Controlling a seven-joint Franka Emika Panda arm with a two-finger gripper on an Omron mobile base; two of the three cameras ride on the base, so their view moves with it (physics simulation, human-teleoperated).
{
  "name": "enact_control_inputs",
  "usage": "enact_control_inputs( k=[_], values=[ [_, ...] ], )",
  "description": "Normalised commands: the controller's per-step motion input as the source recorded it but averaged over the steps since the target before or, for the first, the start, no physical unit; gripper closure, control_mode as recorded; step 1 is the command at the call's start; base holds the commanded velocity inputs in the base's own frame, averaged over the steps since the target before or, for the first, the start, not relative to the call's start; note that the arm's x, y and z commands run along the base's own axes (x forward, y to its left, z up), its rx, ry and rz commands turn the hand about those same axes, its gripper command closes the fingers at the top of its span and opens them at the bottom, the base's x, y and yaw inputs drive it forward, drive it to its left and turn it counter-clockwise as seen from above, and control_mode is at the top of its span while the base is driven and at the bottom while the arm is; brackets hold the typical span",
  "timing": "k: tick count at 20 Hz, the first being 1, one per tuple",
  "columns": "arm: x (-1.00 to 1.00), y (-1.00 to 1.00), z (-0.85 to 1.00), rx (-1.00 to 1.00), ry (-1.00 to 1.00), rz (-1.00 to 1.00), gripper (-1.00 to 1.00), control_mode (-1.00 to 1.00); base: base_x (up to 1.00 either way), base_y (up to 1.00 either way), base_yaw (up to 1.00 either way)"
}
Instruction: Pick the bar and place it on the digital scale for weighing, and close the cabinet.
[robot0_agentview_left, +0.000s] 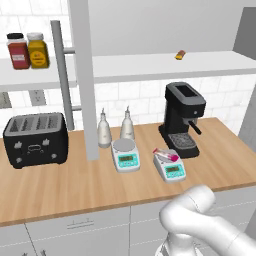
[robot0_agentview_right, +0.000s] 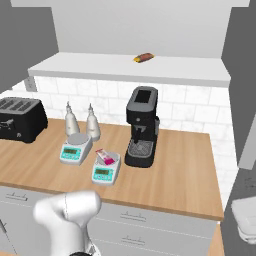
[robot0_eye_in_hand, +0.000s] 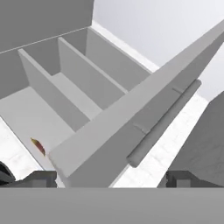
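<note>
On digital scale (robot0_agentview_left: 170, 168), bar (robot0_agentview_left: 165, 154), cabinet (robot0_agentview_left: 84, 80) open, orange-brown item (robot0_agentview_left: 180, 54) shelved

Kitchen: toaster (robot0_agentview_left: 35, 139) sitting at 9 o'clock, coffee machine (robot0_agentview_left: 182, 120) standing at 3 (wooden counter (robot0_agentview_left: 75, 187), tiled wall behind).

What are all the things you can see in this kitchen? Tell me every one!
bar: one, pink, on the right digital scale
second scale: one, white, left of it
bottles: two, pale, behind the scales
coffee machine: one, black, right on the counter
toaster: one, black, left
jars: two, red and yellow, on a shelf
orange-brown item: one, on the cabinet shelf; doors open
gripper: one, dark, open by a cabinet door
</note>
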Motion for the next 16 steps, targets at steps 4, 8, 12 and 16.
enact_control_inputs(
  k=[4, 8, 12, 16],
  values=[
    [0.44, -0.39, 0.0, 0.0, -0.01, 0.11, -1.0, -1.0, 0.0, 0.0, 0.0],
    [0.58, -0.11, 0.01, 0.02, -0.12, 0.13, -1.0, -1.0, 0.0, 0.0, 0.0],
    [0.64, 0.0, 0.16, 0.0, -0.19, 0.12, -1.0, -1.0, 0.0, 0.0, 0.0],
    [0.46, 0.21, 0.34, 0.0, -0.2, 0.08, -1.0, -1.0, 0.0, 0.0, 0.0]
  ],
)
